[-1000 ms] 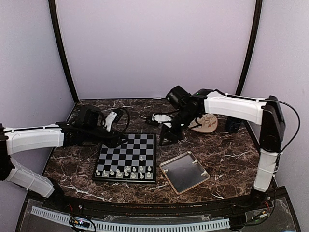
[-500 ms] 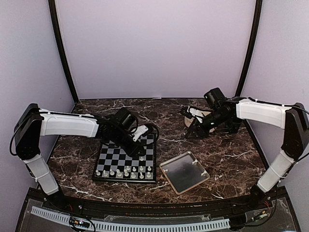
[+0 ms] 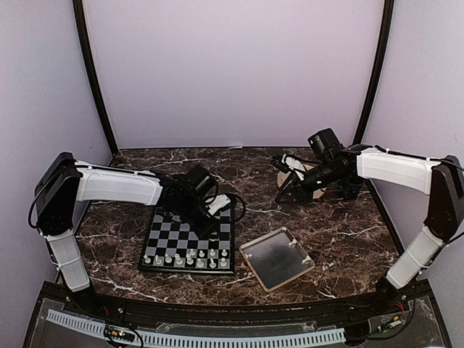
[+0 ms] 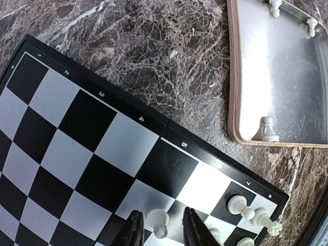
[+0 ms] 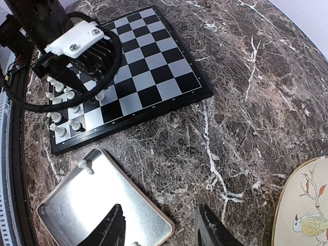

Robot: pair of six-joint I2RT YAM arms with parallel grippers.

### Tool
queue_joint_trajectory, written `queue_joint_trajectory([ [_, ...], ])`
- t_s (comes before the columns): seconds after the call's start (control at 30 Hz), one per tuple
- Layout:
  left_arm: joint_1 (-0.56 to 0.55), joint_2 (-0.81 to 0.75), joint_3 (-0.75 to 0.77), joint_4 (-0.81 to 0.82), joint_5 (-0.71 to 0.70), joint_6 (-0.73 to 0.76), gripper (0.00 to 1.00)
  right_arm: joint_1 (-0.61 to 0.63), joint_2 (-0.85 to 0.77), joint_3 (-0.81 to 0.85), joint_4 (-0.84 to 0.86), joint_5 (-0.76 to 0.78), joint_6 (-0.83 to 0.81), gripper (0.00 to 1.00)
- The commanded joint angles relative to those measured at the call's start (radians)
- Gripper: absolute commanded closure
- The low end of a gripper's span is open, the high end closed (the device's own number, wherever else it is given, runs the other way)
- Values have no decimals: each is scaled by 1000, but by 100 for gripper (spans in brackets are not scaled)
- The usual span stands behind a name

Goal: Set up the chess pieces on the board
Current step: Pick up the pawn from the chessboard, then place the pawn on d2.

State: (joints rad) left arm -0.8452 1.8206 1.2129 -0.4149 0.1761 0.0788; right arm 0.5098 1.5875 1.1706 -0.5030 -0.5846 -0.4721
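White little plastic chess pieces stand in rows along the near edge of the flat black-and-grey checkered board. One small pawn stands on the board, right between the jaws of the left gripper. Those jaws are narrow, with a thin gap on each side of it. A few more pieces sit in the square shiny metal tray just beside the board. The right gripper hangs above the dark marble table near the round beige plate, jaws wide with nothing in them.

board: flat, checkered | chess pieces: white, upright, mostly near rows
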Motion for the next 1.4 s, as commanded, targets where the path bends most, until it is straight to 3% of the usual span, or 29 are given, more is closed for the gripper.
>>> queue_joint_trajectory([
  [0.0, -12, 15, 30, -61, -33, 32, 72, -2, -4, 4, 23, -20, 8, 53],
  [0.77, -13, -55, -18, -127, -114, 48, 94, -3, 31, 27, 1, -44, 4, 55],
  [1.37, 55, -261, -204, -265, -65, -18, 94, -2, 51, 36, -13, -70, 5, 55],
])
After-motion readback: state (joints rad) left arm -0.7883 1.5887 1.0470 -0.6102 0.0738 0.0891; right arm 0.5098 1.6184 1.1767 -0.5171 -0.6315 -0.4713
